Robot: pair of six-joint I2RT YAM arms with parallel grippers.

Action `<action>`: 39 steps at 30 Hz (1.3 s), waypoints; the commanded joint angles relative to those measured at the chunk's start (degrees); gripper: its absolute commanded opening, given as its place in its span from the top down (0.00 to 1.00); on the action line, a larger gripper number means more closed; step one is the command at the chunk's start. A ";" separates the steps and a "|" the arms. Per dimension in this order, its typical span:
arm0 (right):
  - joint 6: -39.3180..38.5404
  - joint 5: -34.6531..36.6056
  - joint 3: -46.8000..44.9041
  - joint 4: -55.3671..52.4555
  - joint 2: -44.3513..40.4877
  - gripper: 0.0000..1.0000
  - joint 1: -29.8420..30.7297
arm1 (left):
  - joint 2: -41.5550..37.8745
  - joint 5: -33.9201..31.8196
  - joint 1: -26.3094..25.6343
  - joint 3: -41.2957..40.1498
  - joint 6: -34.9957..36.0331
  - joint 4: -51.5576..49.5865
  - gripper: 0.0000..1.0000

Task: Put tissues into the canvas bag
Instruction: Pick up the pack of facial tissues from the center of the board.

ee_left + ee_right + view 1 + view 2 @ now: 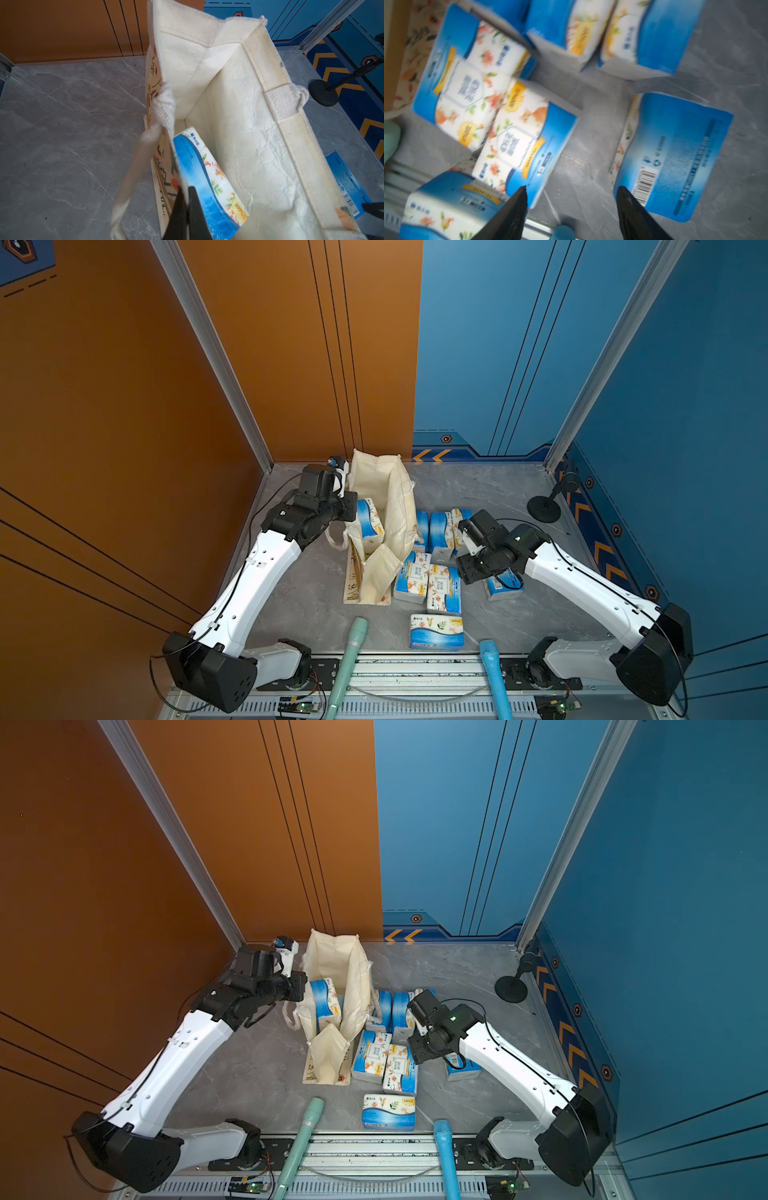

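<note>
- My left gripper [186, 188] is clamped tight on the side wall of the canvas bag [228, 99], with one finger outside the fabric and one inside.
- The bag stands upright on the grey table [316, 597] with its mouth open, left of the loose packs.
- One tissue pack [207, 176] stands on end inside the bag, right beside the wall I am pinching.
- The other tissues [411, 580] lie on the table just right of the bag. A row stands on edge at the back, two lie flat and touching, and one lies alone near the front edge.
- My right gripper [571, 189] hangs with its jaws spread wide and nothing between them. It is above bare table, between the flat pair and the barcode-up pack [675, 155].
- That wrist view is blurred.
</note>
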 commanded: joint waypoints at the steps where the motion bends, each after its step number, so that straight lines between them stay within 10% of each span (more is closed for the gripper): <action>1: -4.80 -3.80 -1.13 0.21 -2.37 0.22 8.72 | 0.12 1.11 0.17 -0.05 0.32 0.64 1.00; 15: -6.17 -0.61 -1.53 0.54 -1.25 0.00 20.12 | -0.02 2.16 -0.27 0.40 0.34 0.59 1.00; 39: -7.22 1.79 -1.30 0.15 8.99 0.00 26.70 | -1.33 1.99 -0.18 -0.49 0.34 0.60 1.00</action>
